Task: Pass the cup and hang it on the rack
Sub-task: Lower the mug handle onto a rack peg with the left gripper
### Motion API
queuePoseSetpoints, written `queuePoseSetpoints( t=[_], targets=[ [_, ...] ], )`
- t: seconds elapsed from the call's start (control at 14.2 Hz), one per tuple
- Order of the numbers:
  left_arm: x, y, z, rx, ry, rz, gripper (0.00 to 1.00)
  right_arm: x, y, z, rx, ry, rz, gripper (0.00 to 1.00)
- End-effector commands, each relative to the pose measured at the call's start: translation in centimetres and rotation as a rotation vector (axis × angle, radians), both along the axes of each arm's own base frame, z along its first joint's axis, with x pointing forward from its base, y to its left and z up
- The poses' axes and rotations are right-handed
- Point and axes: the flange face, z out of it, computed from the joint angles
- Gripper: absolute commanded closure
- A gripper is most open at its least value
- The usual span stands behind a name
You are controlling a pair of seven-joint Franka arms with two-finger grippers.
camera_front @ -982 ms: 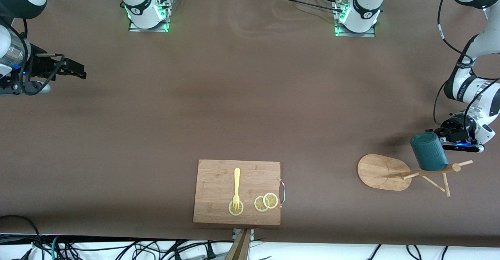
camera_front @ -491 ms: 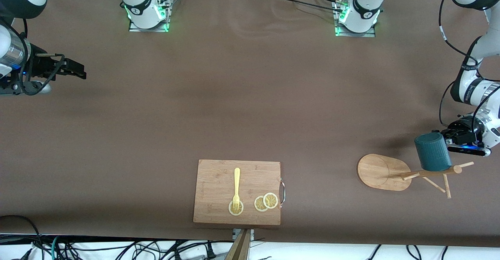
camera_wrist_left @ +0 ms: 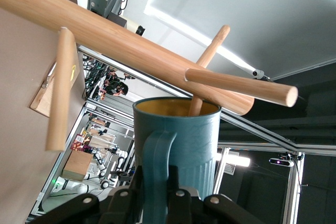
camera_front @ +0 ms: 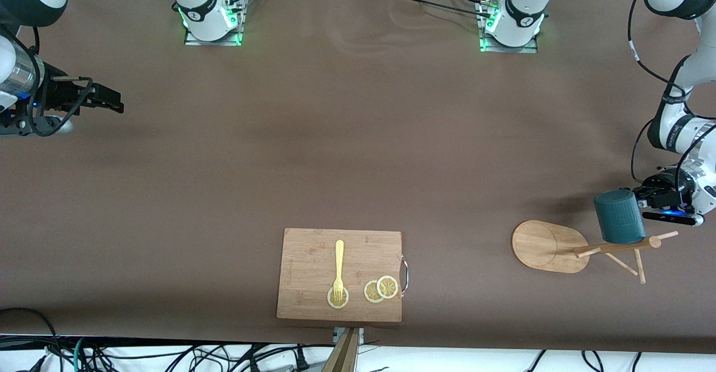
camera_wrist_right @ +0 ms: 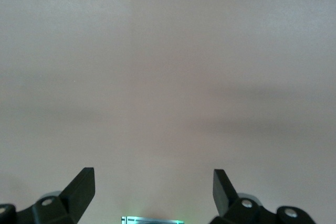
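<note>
The dark teal cup [camera_front: 619, 216] hangs in the air against the upper part of the bamboo rack [camera_front: 615, 246], whose oval base [camera_front: 540, 246] rests on the table at the left arm's end. My left gripper [camera_front: 637, 201] is shut on the cup's handle [camera_wrist_left: 156, 156]. In the left wrist view the left gripper [camera_wrist_left: 157, 195] pinches that handle, and a thin peg [camera_wrist_left: 210, 56] of the rack dips into the cup's yellowish mouth [camera_wrist_left: 176, 106]. Another peg [camera_wrist_left: 239, 86] passes just above the rim. My right gripper [camera_front: 112, 102] waits open over bare table at the right arm's end, nothing between its fingertips [camera_wrist_right: 152, 187].
A rectangular wooden cutting board [camera_front: 313, 249] lies near the table's front edge in the middle, with a yellow fork [camera_front: 338, 263] and lemon slices [camera_front: 381, 289] on it. The arm bases [camera_front: 211, 11] stand along the table's edge farthest from the camera.
My left gripper has carried the cup a little toward the left arm's end of the table, closer to the rack's top. The right arm has not moved.
</note>
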Motion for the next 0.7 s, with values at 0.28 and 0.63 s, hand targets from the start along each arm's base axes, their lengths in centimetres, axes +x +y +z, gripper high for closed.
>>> queuePoseSetpoints(
  t=[0.28, 0.63],
  targets=[
    [-0.25, 0.52, -2.62, -0.016, 0.056, 0.013, 1.0, -0.26, 0.17, 0.76, -0.014, 0.002, -0.001, 0.01],
    [-0.32, 0.7, -2.61, -0.012, 0.054, 0.014, 0.01, -0.36, 0.17, 0.71, -0.014, 0.01, -0.001, 0.01]
  ],
)
